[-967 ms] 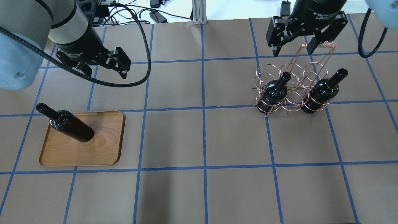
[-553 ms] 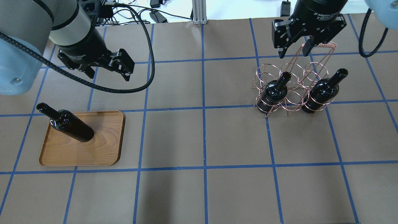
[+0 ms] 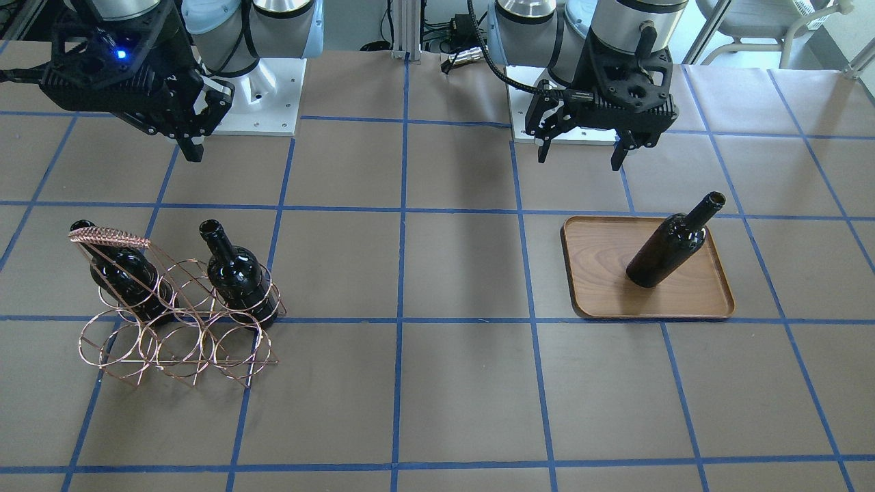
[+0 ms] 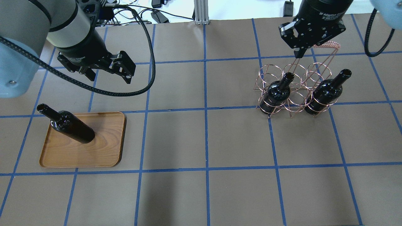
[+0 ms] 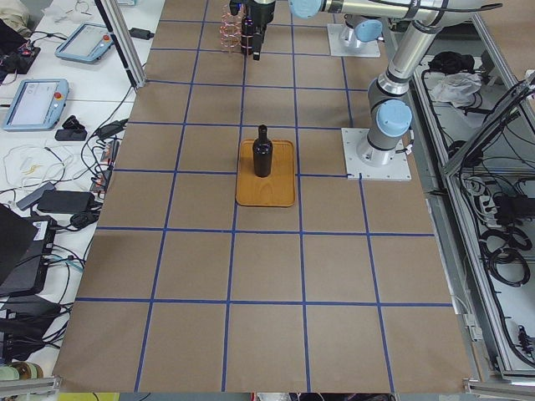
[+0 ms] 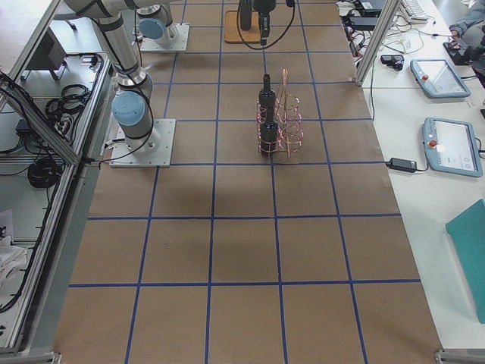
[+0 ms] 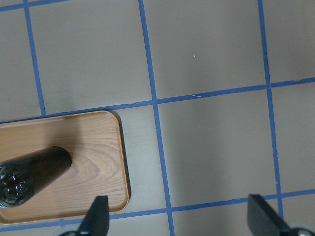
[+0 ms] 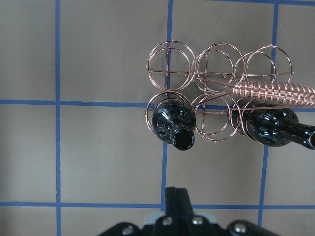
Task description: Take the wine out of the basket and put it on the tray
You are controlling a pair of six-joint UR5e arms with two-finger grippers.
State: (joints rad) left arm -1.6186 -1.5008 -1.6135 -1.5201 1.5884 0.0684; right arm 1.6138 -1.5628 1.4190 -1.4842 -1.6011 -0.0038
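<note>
The copper wire basket (image 4: 295,67) stands on the table's right half and holds two black wine bottles (image 4: 278,92) (image 4: 326,91) in its near row. It also shows in the front view (image 3: 178,342) and the right wrist view (image 8: 216,73). My right gripper (image 4: 297,55) hangs high over it, shut and empty, clear of the handle (image 4: 326,46); the right wrist view (image 8: 175,194) shows its fingers together. A third wine bottle (image 4: 73,127) stands on the wooden tray (image 4: 103,150) at the left. My left gripper (image 4: 110,77) is open and empty, above the table behind the tray (image 7: 93,142).
Brown paper with a blue tape grid covers the table (image 4: 204,141). Cables and a metal post (image 4: 199,12) lie at the far edge. The robot bases (image 3: 266,102) stand at the table's robot side.
My right gripper's fingers have gone from open to shut above the basket handle. My left gripper has barely moved and stays open. The bottles, basket and tray have not moved.
</note>
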